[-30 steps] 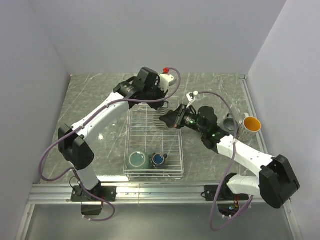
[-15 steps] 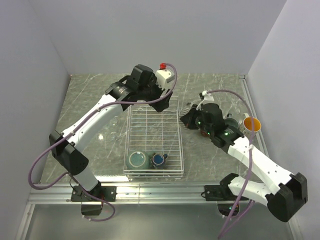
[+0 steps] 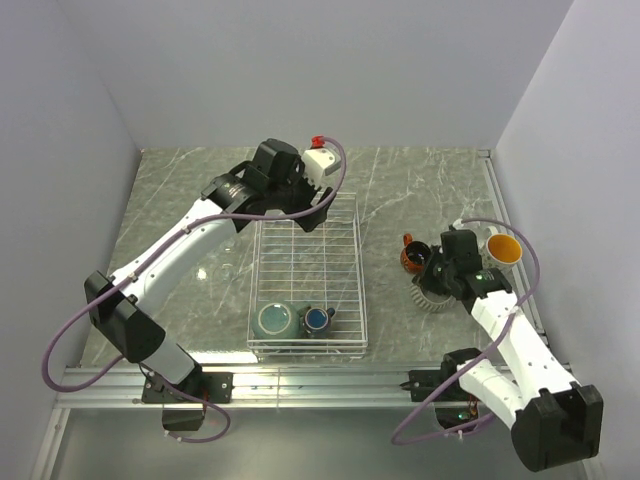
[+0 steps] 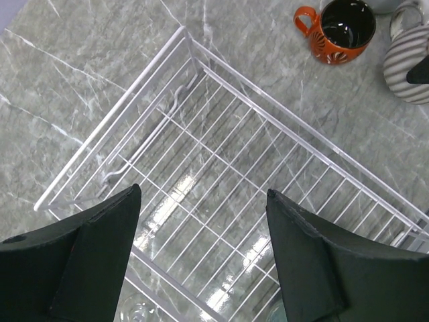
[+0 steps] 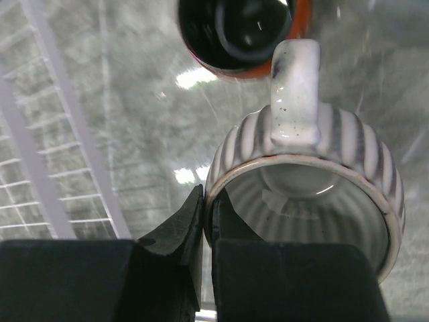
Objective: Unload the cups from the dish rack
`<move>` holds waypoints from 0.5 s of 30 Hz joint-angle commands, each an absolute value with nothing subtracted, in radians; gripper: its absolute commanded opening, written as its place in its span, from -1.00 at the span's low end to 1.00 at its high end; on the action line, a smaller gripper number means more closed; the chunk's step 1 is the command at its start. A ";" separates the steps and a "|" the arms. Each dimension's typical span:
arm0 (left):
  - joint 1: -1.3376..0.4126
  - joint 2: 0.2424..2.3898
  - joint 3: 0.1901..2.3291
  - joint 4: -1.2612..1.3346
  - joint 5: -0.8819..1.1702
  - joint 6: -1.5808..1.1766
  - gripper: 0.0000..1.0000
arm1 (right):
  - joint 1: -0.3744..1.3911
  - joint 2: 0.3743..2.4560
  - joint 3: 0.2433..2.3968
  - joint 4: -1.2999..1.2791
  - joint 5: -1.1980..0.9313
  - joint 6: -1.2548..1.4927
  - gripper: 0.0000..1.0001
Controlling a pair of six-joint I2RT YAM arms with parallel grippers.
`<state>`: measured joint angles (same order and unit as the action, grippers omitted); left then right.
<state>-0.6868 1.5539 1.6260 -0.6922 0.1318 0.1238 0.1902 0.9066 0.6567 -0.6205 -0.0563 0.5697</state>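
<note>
As the right claw (image 5: 204, 209) pinches the ribbed cup (image 5: 303, 157), the left claw (image 4: 202, 194) gapes.

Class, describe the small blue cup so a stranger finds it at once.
Start at the big white wire rack in the centre. At its near end sit two cups. The blue cup is the right-hand one, smaller and darker than the grey-teal mug beside it.
</note>
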 commanded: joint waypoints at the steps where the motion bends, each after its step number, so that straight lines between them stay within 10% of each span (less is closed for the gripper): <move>1: -0.690 1.503 1.623 -0.646 0.124 0.155 0.60 | 0.181 0.911 0.652 -0.575 -0.074 0.600 -1.00; 15: -0.690 1.503 1.601 -0.660 0.159 0.196 0.60 | 0.156 1.022 0.598 -0.541 -0.071 0.549 -0.85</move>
<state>-0.6868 1.5246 1.6062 -0.6758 0.1349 0.1715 0.1650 1.0065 0.5930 -0.5915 -0.0807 0.5823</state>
